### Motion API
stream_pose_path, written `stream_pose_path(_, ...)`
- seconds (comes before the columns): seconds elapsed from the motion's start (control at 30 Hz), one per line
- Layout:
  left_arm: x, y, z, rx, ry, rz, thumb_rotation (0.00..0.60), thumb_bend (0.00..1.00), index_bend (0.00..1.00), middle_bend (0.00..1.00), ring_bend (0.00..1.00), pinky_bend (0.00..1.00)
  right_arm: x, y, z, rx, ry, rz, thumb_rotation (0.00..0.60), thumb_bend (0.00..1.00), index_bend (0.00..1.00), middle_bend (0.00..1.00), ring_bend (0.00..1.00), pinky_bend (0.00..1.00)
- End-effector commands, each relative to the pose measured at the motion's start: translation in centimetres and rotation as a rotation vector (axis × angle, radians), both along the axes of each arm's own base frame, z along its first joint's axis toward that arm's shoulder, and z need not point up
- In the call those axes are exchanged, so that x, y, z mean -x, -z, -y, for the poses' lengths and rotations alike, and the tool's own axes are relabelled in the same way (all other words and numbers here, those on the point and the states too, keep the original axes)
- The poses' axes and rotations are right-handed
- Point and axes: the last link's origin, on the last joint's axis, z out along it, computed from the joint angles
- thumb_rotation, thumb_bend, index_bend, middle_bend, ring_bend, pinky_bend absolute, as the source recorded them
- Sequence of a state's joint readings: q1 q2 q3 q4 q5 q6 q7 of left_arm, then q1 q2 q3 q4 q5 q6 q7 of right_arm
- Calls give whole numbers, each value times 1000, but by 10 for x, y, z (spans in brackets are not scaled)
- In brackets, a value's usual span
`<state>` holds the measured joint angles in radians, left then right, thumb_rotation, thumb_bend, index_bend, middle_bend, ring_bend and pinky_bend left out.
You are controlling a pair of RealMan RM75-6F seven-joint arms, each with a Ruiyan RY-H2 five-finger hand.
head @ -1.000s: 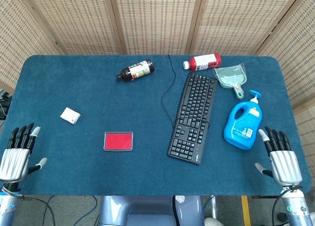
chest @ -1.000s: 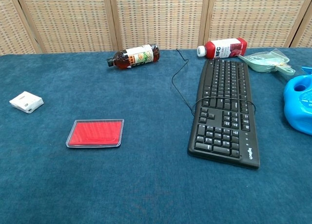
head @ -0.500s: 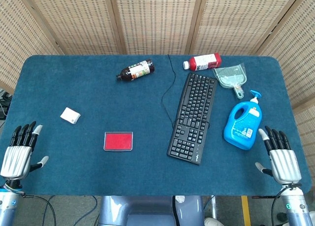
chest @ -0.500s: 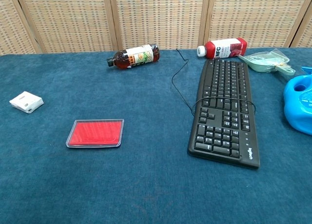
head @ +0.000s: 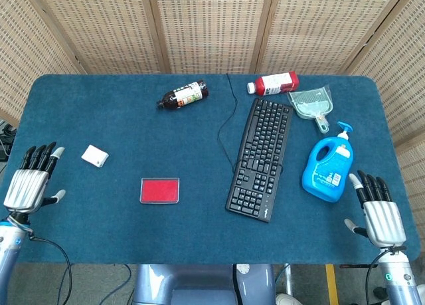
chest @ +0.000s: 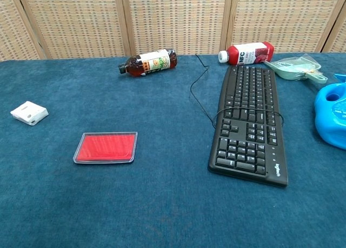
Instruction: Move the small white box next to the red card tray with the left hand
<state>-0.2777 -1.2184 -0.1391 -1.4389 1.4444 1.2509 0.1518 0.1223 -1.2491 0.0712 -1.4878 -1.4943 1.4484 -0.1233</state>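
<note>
The small white box (head: 95, 156) (chest: 29, 113) lies flat on the blue table toward the left. The red card tray (head: 160, 190) (chest: 106, 147) sits to its right and nearer the front edge, well apart from it. My left hand (head: 30, 183) hovers open at the table's left front corner, fingers straight and spread, some way left of the box and holding nothing. Over the right front corner, my right hand (head: 380, 212) is open too, fingers extended. Neither hand shows in the chest view.
A black keyboard (head: 260, 157) lies right of centre with its cable running to the back edge. A blue detergent bottle (head: 327, 169) is to the right of the keyboard; a teal dustpan (head: 311, 105), a red bottle (head: 274, 84) and a brown bottle (head: 184, 95) lie farther back.
My left hand has moved forward over the table, toward the white box. The right hand and all objects have stayed put.
</note>
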Motion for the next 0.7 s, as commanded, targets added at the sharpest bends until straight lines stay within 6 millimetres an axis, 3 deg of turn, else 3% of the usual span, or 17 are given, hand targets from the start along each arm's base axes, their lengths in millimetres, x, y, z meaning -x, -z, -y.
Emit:
stream_pose_path(0.03,-6,-7,-36,70,-15,-46,600,211,0,0,0,0,0,-1,1,3,4,3,600,0,0,0,0,0)
stream_pose_path(0.4,2,15,-92,211,-46,-224,600,227,0,0,0,0,3,-2,3,14,16,-2,600,0,0,0,0,0)
stream_pose_path(0.7,10,39,-113,245,-75,-242,600,234,0,0,0,0,4,-1,4,17,17,-9,600,0,3,0,0,0)
